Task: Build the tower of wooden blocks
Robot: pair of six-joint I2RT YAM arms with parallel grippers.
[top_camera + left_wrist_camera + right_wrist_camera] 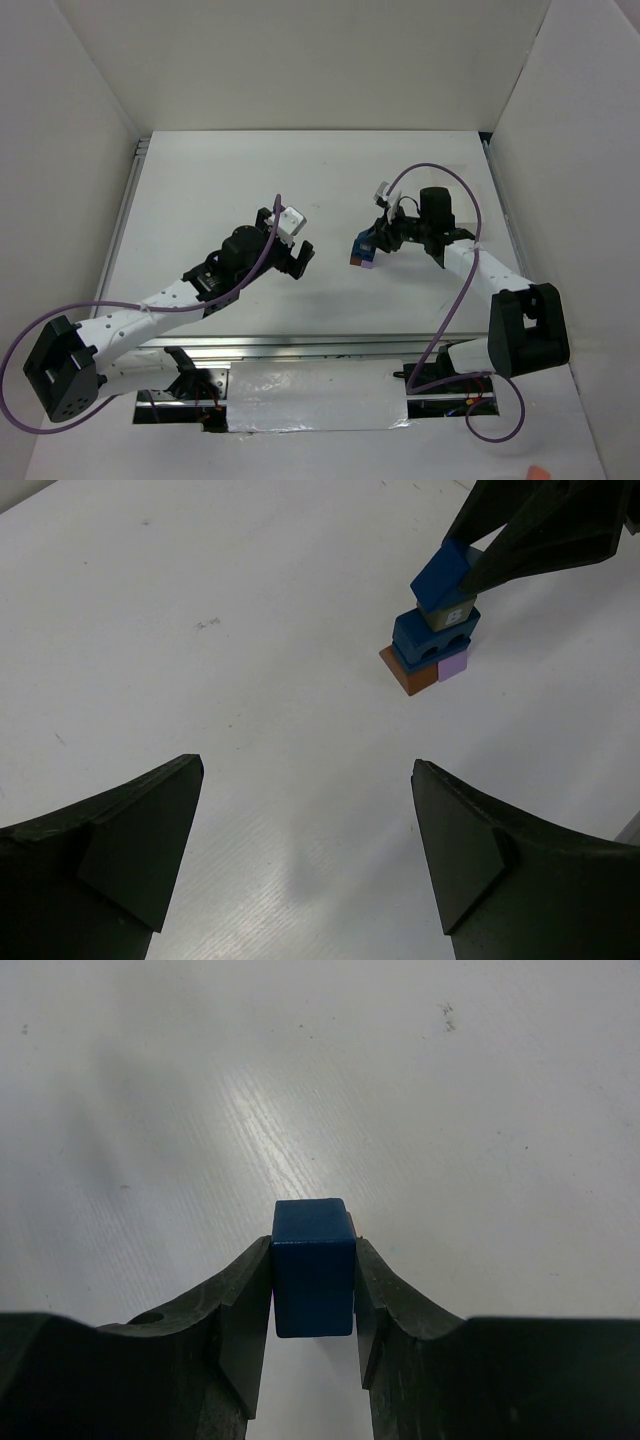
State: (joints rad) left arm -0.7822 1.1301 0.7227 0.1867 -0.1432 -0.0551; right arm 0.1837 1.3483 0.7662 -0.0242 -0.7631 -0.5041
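Note:
The wood block tower (436,640) stands on the white table. A brown-orange block (408,670) and a lavender block (452,665) form its base, with a blue arch block (433,638) and a grey block (455,610) above. A blue block (440,573) rests tilted on the grey one, and my right gripper (312,1250) is shut on this blue block (312,1265). From above, the tower (363,252) sits at the right gripper (374,242). My left gripper (307,768) is open and empty, a short way left of the tower (300,256).
White walls enclose the table on the left, back and right. A metal rail (133,190) runs along the table's left edge. A taped panel (315,395) lies between the arm bases. A small orange thing (537,471) shows at the bottom right.

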